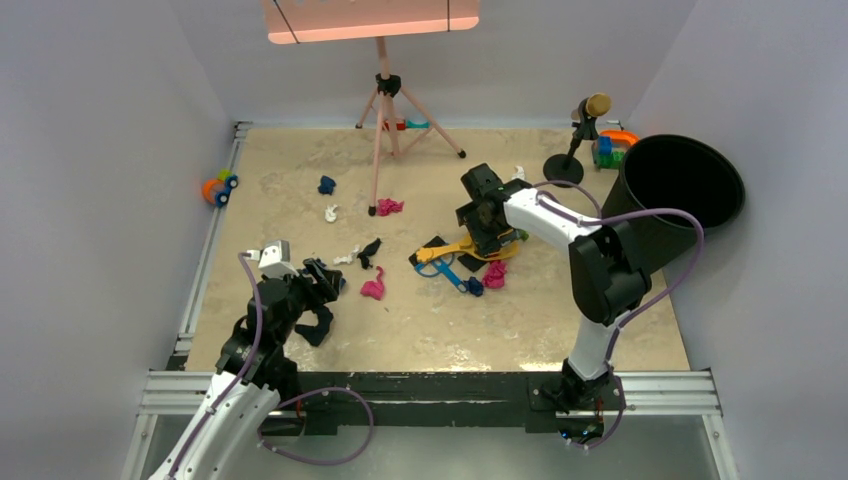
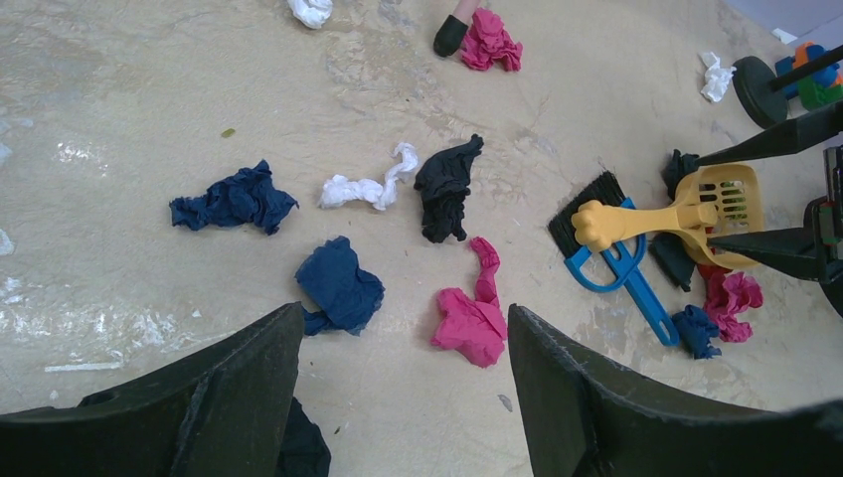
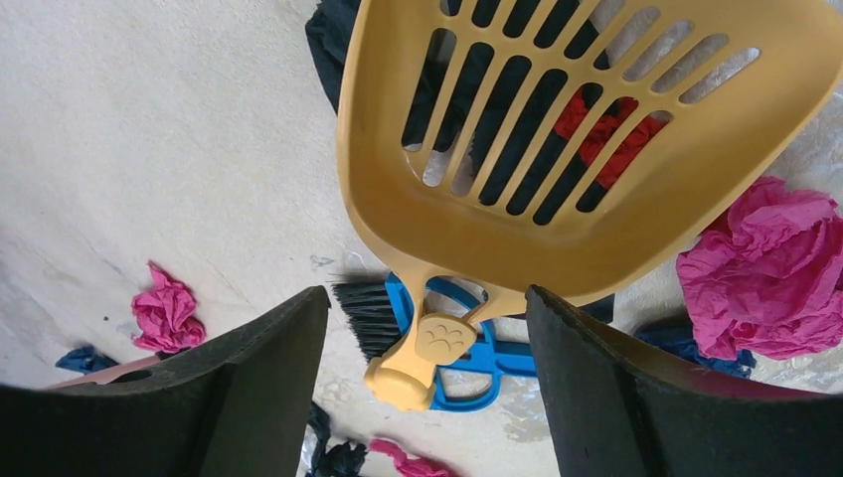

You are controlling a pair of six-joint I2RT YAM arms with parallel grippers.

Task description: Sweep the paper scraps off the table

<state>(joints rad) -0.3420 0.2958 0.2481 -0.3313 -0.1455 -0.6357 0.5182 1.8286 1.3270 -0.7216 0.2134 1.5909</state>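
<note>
Left claw (image 2: 405, 310) hangs wide and empty low over the table (image 2: 119, 89), with scraps (image 2: 471, 323) strewn just ahead — pink, blue, black, white, none swept. Across the way, the right claw (image 3: 427, 298) is spread wide too, its fingers (image 3: 249, 397) flanking the yellow dustpan (image 3: 497, 238) — touching it or not, hard to say. That dustpan lies over the blue brush (image 3: 370, 316), more scraps crowding round it.

One brush (image 2: 641, 293), one dustpan (image 2: 686, 214) and one bin (image 1: 685, 175) are seen. Three pink scraps (image 2: 472, 323) and three white scraps (image 2: 370, 189) are counted.
</note>
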